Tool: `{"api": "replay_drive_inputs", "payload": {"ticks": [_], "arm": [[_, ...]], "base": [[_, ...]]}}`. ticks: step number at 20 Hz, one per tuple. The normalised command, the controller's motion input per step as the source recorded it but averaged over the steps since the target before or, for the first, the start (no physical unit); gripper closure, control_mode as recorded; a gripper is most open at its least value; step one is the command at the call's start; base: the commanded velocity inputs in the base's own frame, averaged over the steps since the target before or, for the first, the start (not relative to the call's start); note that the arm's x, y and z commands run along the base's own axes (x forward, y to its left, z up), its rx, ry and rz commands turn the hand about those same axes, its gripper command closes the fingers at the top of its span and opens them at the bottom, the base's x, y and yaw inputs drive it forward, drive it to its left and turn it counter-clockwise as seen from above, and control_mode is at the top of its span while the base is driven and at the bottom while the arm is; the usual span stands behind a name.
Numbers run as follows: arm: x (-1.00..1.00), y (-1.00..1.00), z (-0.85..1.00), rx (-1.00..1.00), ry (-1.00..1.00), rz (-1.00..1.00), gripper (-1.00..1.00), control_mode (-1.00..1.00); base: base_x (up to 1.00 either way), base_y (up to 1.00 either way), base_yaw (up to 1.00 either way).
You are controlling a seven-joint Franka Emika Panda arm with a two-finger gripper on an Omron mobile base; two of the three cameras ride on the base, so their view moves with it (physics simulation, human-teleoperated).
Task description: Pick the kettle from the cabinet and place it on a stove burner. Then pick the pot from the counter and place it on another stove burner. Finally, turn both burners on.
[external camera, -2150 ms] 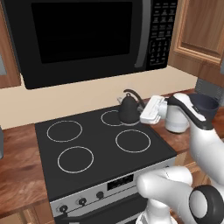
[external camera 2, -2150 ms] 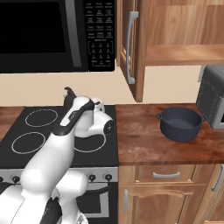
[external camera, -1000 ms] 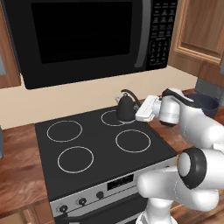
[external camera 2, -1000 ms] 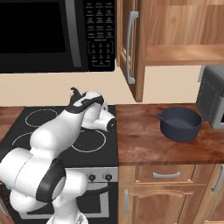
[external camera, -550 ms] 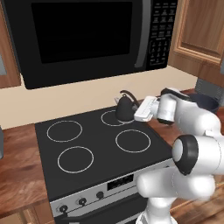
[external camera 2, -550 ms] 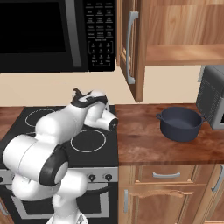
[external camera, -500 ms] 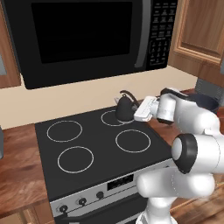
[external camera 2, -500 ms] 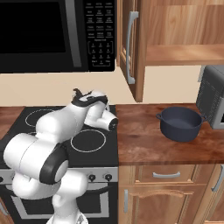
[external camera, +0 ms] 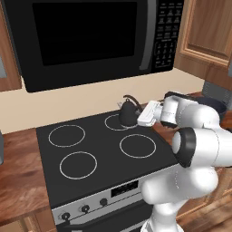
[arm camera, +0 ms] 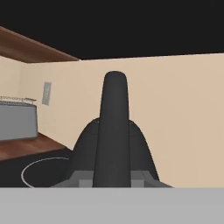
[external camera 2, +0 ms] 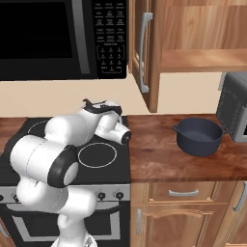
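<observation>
The small black kettle (external camera: pixel 128 112) is over the back right stove burner (external camera: pixel 110 123) of the black cooktop; I cannot tell whether its base touches the glass. My gripper (external camera: pixel 137 114) comes from the right and is shut on the arched handle (arm camera: pixel 113 131), with a fingertip on each side. In the right base view my arm hides most of the kettle (external camera 2: pixel 90 103). The dark blue-grey pot (external camera 2: pixel 198 136) stands on the reddish-brown counter (external camera 2: pixel 154 157), right of the stove. The cabinet (external camera 2: pixel 193 58) above it has its door open.
A black microwave (external camera: pixel 90 41) hangs over the cooktop. A grey toaster (external camera 2: pixel 236 112) stands at the counter's far right. The three other rings, such as the front right one (external camera: pixel 137 146), are bare. Knobs (external camera: pixel 84 209) line the stove front.
The kettle has shifted slightly left over the back right ring, still held. My arm's elbow has swung up into the foreground. The pot has not moved.
</observation>
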Motion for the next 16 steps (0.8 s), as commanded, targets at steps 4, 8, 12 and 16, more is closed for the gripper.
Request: {"api": "replay_drive_inputs", "payload": {"ticks": [4,8,12,16], "arm": [[0.17,0.00,-0.10,0.00,0.00,0.00,1.00,-1.00],[0.24,0.00,-0.10,0.00,0.00,0.00,1.00,-1.00],[0.25,0.00,-0.13,0.00,0.00,0.00,1.00,-1.00],[0.22,0.00,-0.16,0.00,0.00,0.00,1.00,-1.00]], "base": [[0.00,0.00,0.00],[0.00,0.00,0.00],[0.00,0.00,0.00],[0.00,0.00,0.00]]}}
